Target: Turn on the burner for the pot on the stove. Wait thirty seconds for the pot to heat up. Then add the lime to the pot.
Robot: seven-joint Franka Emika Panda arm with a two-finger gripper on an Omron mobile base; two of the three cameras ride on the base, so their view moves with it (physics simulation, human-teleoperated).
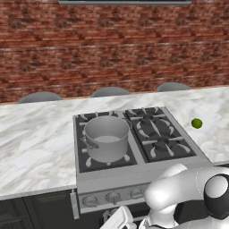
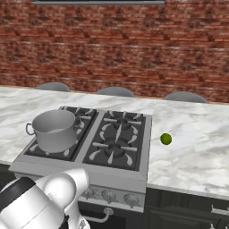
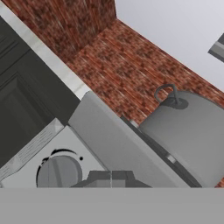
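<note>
The stove (image 1: 134, 138) sits set into a marbled counter (image 1: 36, 138), with a brick wall (image 1: 112, 49) behind it. All positions below are taken from the stove.

The pot (image 1: 106, 137) stands upright on the stove's front left burner, resting on the black grate. A loop handle shows on its side. In the hand view the pot (image 3: 188, 135) fills the right half, seen from low and to the side, with one loop handle raised above its rim.

The lime (image 1: 197, 123) lies on the counter to the right of the stove, well apart from the pot and clear of the grates. The right base view shows the lime (image 2: 166, 139) just beyond the stove's right edge, level with the front right burner.

A row of round knobs runs along the stove's front panel. The hand view shows one knob (image 3: 59, 173) close up, just beside the fingertips.

The gripper (image 3: 111, 177) is low, at the stove's front panel, below the pot's burner. Its fingers are together, with nothing seen between them. Whether they touch the knob cannot be told.

Three grey chair backs (image 1: 110, 91) show beyond the counter's far edge.
</note>
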